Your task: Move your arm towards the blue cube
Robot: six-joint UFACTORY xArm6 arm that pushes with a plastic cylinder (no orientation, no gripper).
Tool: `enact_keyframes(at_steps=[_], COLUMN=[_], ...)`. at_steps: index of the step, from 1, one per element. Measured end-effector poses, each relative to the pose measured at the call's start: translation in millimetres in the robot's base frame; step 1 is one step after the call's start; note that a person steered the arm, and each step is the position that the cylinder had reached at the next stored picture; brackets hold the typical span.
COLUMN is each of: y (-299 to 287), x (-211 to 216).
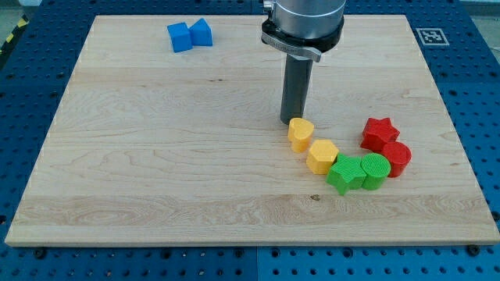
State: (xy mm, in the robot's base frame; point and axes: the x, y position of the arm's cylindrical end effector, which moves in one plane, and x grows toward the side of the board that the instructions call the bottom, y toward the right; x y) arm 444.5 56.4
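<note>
a: what's the biggest thing in view?

b: the desk (156,156), a pale wooden board that fills most of the view, sitting on a blue perforated surface (39,47). a small black-and-white marker (429,36) is printed on that surface, just off the board's top right corner.

a: and the arm?

b: it comes down from the view's top, right of centre: a grey cylindrical housing (304,23) and below it the straight dark rod. my tip (288,121) rests on the desk just above and to the left of the yellow heart-like block (301,133), very close to it; whether they touch, i cannot tell.

a: is there a gripper, open or closed?

b: there is no gripper in view. the arm ends in the plain rod, and it has hold of nothing.

a: where is the blue cube?

b: at the view's top left, well apart from my tip. two blue blocks sit touching there: the blue cube (180,37) on the left, and a blue block with a peaked top (201,32) on its right.

a: the remaining blocks?

b: they curve away from my tip towards the view's lower right: the heart-like yellow one, then a yellow hexagon (322,156), a green star (344,173), a green cylinder (375,170), a red cylinder (396,158) and a red star (380,133) above it. neighbours sit touching or just beside each other.
</note>
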Motion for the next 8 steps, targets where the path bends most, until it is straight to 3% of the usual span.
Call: enact_keyframes(at_steps=[2, 3, 4, 6, 8], y=[-13, -63, -88, -90, -137], x=[-6, -51, -67, -67, -92])
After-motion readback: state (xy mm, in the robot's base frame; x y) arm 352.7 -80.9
